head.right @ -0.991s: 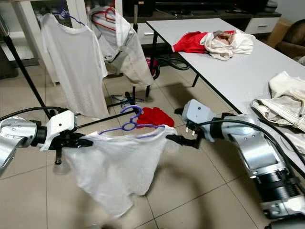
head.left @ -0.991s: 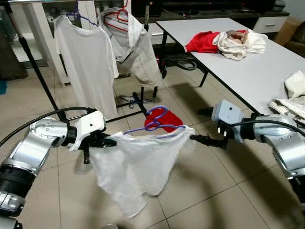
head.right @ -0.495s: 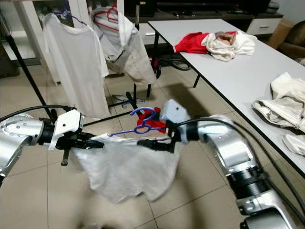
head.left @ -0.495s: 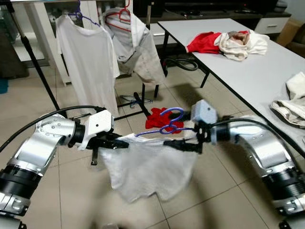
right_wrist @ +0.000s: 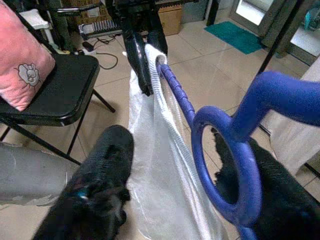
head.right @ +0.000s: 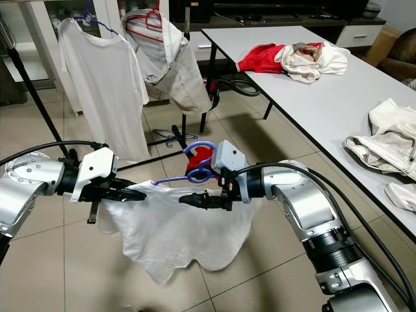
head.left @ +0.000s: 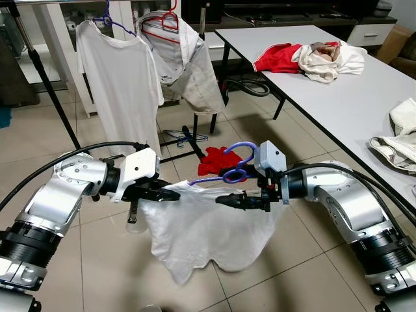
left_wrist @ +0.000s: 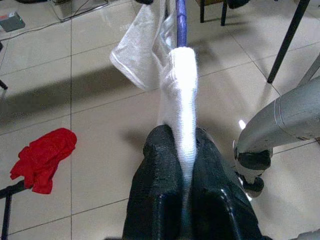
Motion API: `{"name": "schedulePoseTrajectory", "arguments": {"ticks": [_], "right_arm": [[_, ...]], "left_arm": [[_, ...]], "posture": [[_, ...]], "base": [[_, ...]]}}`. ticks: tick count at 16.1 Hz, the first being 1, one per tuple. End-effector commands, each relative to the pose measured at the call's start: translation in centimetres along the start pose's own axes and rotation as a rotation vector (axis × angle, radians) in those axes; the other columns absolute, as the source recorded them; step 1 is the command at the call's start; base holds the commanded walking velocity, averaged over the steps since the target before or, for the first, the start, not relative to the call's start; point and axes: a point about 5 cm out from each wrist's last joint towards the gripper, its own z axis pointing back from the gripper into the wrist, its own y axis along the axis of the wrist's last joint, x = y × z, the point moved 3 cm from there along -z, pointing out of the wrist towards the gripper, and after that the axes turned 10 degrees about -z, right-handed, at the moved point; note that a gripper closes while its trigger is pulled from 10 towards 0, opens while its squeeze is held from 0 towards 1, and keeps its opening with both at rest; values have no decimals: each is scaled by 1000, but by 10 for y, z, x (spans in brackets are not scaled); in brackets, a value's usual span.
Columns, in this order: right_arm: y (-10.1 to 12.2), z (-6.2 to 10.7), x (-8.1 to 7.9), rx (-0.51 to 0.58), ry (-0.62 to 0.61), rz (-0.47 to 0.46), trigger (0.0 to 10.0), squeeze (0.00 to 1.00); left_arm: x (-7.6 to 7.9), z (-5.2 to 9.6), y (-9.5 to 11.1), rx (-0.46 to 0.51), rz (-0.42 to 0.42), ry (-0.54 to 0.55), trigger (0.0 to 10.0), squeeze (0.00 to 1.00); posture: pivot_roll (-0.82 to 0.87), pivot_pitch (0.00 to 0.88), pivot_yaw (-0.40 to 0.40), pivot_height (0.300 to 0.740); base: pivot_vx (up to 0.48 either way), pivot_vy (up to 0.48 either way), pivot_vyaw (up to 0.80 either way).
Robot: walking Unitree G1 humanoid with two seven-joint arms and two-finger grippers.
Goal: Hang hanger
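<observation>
A purple hanger (head.left: 238, 158) carries a white garment (head.left: 201, 227) that hangs between my two arms, low over the tiled floor. My left gripper (head.left: 170, 195) is shut on the garment's shoulder at the hanger's left end; the left wrist view shows the white cloth (left_wrist: 182, 90) pinched between the fingers (left_wrist: 157, 165). My right gripper (head.left: 224, 200) is at the hanger's middle, below the hook. In the right wrist view its fingers (right_wrist: 107, 170) stand apart, with the hanger's ring (right_wrist: 199, 145) and the cloth between them.
A clothes rack (head.left: 49, 84) at the back left holds a white T-shirt (head.left: 120, 71) and a beige garment (head.left: 188, 65) on a red hanger. A red cloth (head.left: 213, 158) and spare hangers (head.left: 185, 136) lie on the floor. A white table (head.left: 325, 97) with clothes (head.left: 309, 57) stands right.
My right gripper has moved left from the garment's right shoulder to the hanger's middle. The garment now hangs looser. The left gripper has kept its grip.
</observation>
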Motion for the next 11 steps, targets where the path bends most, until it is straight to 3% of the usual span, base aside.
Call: {"name": "schedulePoseTrajectory", "arguments": {"ticks": [1,3,11], "right_arm": [[5,5,1,12,2,6,0,0],[7,5,2,-4,16,18,0,0],[1,0,3,-50,29,-11,0,0]], "left_arm": [[-4,3,6,1,-34,2,0,0],[-1,9,2,-21,-18,-16,0,0],[-7,9,2,5,8,25,0,0]], "posture": [[-129,0,-60,740],[-144,0,-45,740],[-142,0,-44,740]], "base": [[0,0,0],[0,0,0],[0,0,0]]}}
